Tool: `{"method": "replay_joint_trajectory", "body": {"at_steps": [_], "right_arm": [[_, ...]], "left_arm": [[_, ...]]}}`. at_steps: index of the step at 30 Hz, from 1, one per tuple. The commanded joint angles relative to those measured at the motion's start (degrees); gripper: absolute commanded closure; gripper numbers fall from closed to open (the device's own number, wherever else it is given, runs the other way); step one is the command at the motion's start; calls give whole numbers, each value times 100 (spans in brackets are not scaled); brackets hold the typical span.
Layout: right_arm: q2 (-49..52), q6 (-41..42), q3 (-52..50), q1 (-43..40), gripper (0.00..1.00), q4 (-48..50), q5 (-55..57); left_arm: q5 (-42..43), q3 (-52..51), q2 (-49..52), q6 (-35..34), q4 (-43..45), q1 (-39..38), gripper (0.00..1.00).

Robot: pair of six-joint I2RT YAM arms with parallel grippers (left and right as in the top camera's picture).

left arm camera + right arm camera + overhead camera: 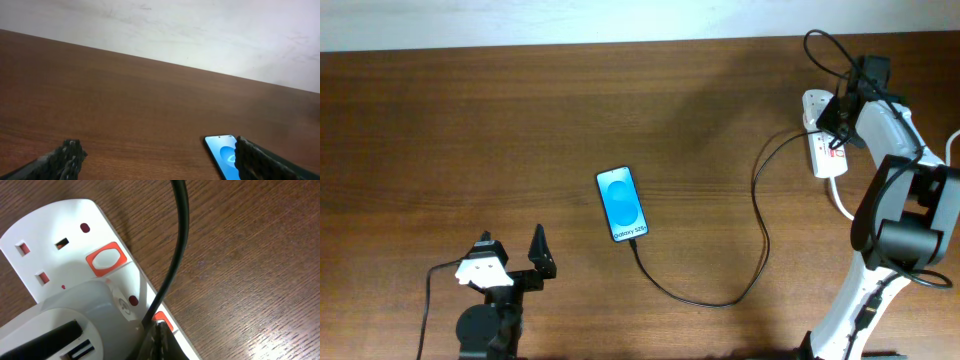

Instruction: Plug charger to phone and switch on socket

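Note:
The phone (622, 204) lies face up mid-table with its blue screen lit; it also shows in the left wrist view (223, 152). The black charger cable (756, 210) runs from the phone's near end in a loop to the white socket (817, 148) at the far right. My right gripper (837, 122) is over the socket, its fingers shut together with their tips (158, 330) on a red switch (164, 321). The cable (175, 255) passes just beside the fingers. A white adapter (75, 325) sits in the socket (45, 235). My left gripper (510, 262) is open and empty, near the front edge.
The socket's thick white cord (842, 205) curves under the right arm's forearm to the table's right edge. Another red switch (105, 259) shows on the strip. A pale wall (200, 35) lies beyond the table's far edge.

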Motion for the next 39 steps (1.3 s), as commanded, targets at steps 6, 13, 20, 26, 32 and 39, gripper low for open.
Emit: {"method": "replay_joint_trajectory", "body": {"at_steps": [6, 13, 20, 26, 32, 39], "right_arm": [[446, 17, -153, 787, 96, 9, -1069], [450, -92, -155, 981, 96, 131, -1117], [450, -428, -153, 1014, 96, 376, -1878], [448, -428, -151, 1014, 96, 444, -2455], [267, -428, -151, 1014, 96, 415, -2577], [251, -146, -149, 994, 96, -44, -1130]], "left_arm": [[-2, -44, -26, -33, 15, 35, 1], [-2, -44, -26, -33, 15, 35, 1], [-2, -44, -26, -33, 15, 35, 1], [-2, -44, -26, -33, 15, 35, 1], [-2, -44, -26, -33, 17, 35, 1], [-2, -44, -26, -33, 15, 35, 1]]}}
